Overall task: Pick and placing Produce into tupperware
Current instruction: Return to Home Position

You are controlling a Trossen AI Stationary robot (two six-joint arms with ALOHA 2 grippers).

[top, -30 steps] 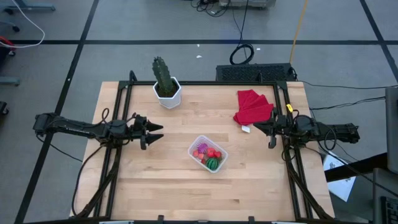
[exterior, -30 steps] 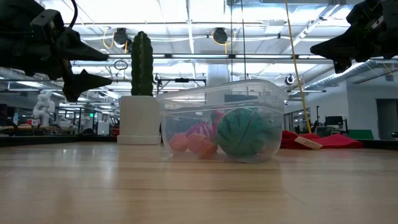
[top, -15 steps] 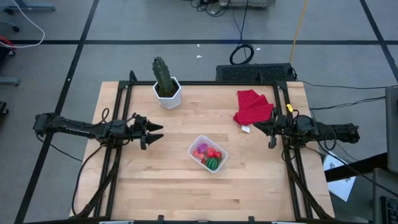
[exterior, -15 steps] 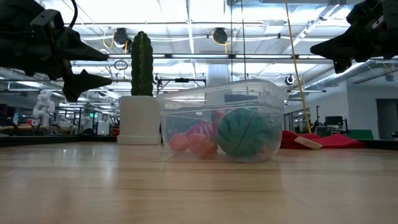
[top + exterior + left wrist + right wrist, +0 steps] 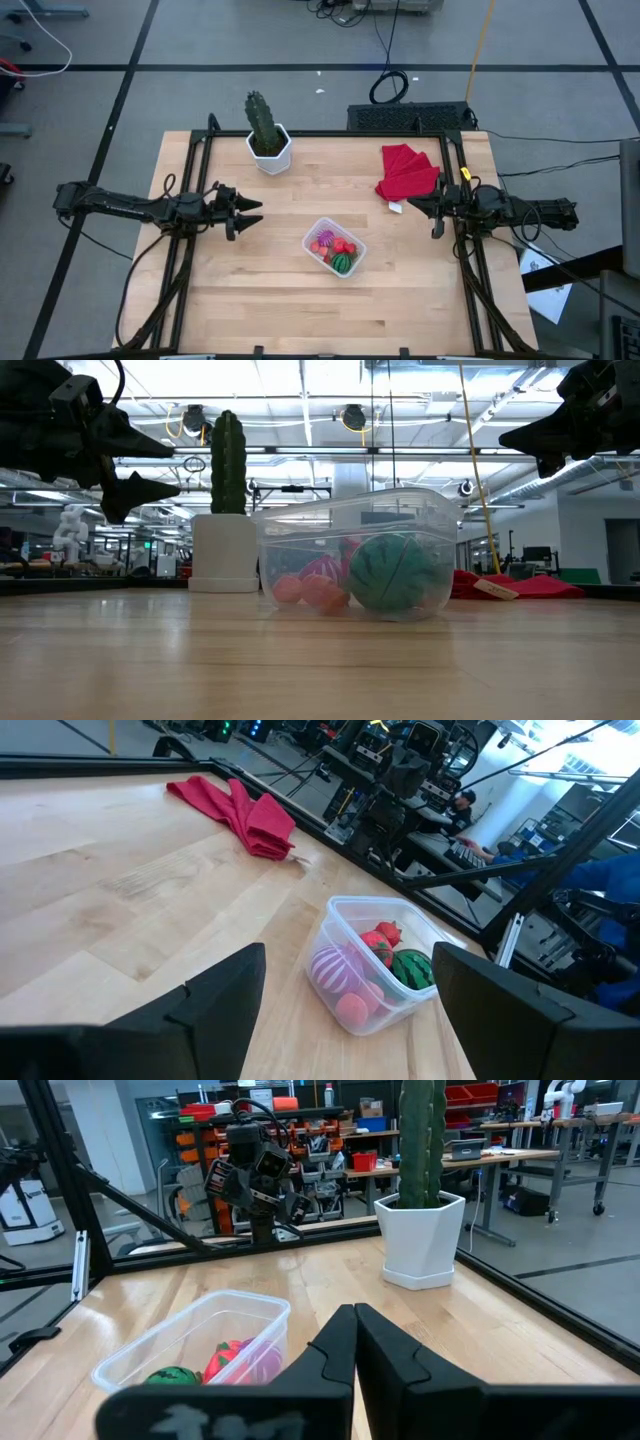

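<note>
No writing, brand, number or sign can be read in any view; the small white tag (image 5: 396, 208) at the edge of the red cloth (image 5: 408, 170) is too small to make out, and the clear tupperware (image 5: 311, 238) shows no legible mark on its walls

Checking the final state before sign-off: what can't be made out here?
- Produce count: too small in the high view; in the low view the green melon hides pieces behind it in the tupperware.
- Right wrist view: the shut right gripper covers part of the tupperware.
- Cactus top: cut off by that view's edge.
- Left gripper, open over the table's left, hides a corner of the tupperware in the left wrist view.
</note>
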